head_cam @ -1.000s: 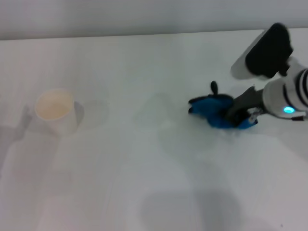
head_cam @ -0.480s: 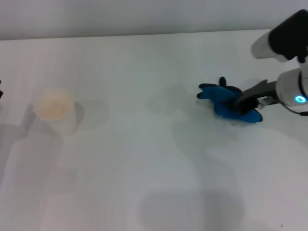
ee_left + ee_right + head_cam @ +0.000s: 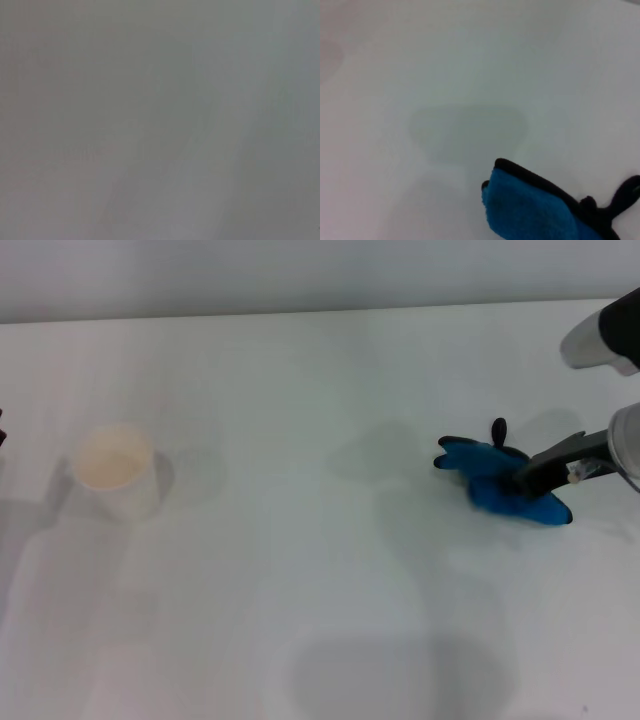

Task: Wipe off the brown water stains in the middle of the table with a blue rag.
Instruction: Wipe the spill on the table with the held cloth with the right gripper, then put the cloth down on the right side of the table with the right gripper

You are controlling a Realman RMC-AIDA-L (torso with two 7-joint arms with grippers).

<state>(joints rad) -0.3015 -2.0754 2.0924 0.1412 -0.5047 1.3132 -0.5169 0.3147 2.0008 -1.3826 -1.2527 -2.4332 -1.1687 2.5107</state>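
Right tool (image 3: 532,481) is clenched on the bunched rag (image 3: 505,486), holding it against the counter (image 3: 300,570) at the right side, with the rag's black loop (image 3: 498,428) upright. Paper cup (image 3: 115,470) stands well apart at the left.

Right tool (image 3: 535,480) tips are buried in the blue rag (image 3: 500,480), arm's cut off at the frame edge. Left wrist view is pure grey blur.

blue rag (image 3: 505,485) | bunched, black-edged | on white table (image 3: 300,540), right side
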